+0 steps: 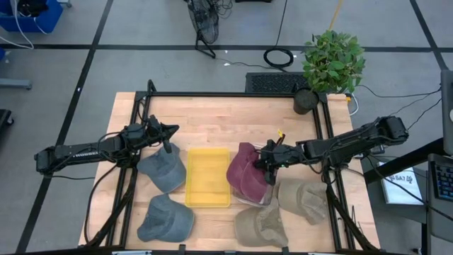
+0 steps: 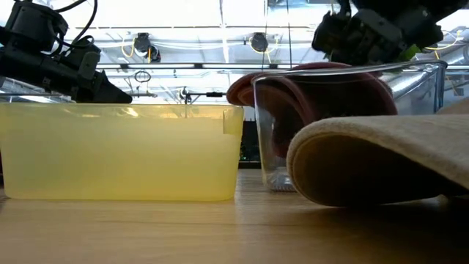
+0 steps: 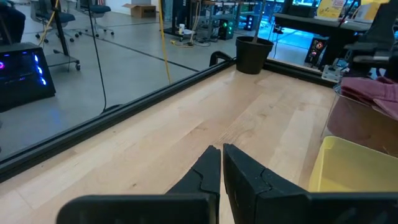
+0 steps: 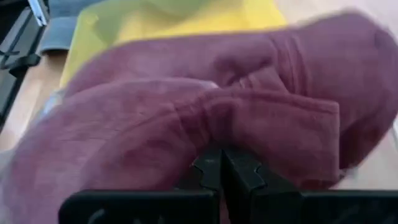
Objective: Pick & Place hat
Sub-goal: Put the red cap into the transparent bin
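Yellow bin [image 1: 207, 177] flanked by two grey hats [image 1: 162, 170] and two tan hats [image 1: 301, 200]; plant [image 1: 331, 62] at table's far edge. Maroon hat [image 1: 244, 172] — soft, crumpled — lay in clear bin [image 2: 344, 125] beside yellow one. Right gripper [image 1: 268, 162] clamped on its fabric. Left gripper [image 1: 168, 148] closed, empty, above grey hat.

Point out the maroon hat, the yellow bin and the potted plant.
maroon hat [image 1: 244, 170], high view, on its crown.
yellow bin [image 1: 207, 202], high view, on its near rim.
potted plant [image 1: 333, 60], high view, on its leaves.
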`<state>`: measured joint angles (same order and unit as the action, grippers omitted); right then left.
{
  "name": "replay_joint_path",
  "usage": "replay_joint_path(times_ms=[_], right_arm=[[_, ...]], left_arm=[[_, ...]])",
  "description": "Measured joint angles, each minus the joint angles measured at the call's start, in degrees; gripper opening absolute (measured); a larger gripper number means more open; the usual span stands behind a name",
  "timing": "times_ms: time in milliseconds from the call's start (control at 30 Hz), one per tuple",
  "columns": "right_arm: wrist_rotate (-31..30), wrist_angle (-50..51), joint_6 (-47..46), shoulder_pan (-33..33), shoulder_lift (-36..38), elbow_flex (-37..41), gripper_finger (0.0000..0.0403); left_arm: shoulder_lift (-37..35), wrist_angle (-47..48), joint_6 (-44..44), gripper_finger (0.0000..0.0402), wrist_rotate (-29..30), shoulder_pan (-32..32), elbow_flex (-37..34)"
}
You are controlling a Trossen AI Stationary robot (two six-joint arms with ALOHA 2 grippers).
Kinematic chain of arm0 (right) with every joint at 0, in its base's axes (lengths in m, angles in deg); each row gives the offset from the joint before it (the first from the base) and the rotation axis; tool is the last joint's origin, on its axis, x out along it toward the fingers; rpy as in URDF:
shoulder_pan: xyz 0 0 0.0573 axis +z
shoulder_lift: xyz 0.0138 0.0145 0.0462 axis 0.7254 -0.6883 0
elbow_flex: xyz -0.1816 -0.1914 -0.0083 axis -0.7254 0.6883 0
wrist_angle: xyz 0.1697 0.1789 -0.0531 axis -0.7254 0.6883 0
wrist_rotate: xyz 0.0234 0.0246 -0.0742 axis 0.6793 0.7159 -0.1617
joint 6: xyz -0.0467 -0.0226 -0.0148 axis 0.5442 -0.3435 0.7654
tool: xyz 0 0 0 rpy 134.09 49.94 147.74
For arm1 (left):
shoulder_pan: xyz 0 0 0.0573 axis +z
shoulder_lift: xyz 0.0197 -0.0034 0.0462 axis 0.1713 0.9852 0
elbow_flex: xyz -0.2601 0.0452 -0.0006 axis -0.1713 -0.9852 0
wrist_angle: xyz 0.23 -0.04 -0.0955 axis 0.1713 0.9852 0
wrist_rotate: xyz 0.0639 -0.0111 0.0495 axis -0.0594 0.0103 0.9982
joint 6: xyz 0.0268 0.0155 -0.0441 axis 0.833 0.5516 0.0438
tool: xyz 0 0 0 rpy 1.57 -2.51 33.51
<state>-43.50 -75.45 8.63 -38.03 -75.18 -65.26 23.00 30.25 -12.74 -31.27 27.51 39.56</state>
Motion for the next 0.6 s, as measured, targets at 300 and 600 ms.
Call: replay_joint_path(times_ms=[300,600], right_arm=[[0.07,0.39,-0.66,0.02,-1.47,1.2,0.0],[-0.01,0.06,1.15,0.02,5.97,1.35,0.0008]], left_arm=[[0.0,0.0,-0.02,0.0026,0.0,-0.02,0.0],[-0.02,0.0,-0.02,0.0026,0.0,0.0,0.0]])
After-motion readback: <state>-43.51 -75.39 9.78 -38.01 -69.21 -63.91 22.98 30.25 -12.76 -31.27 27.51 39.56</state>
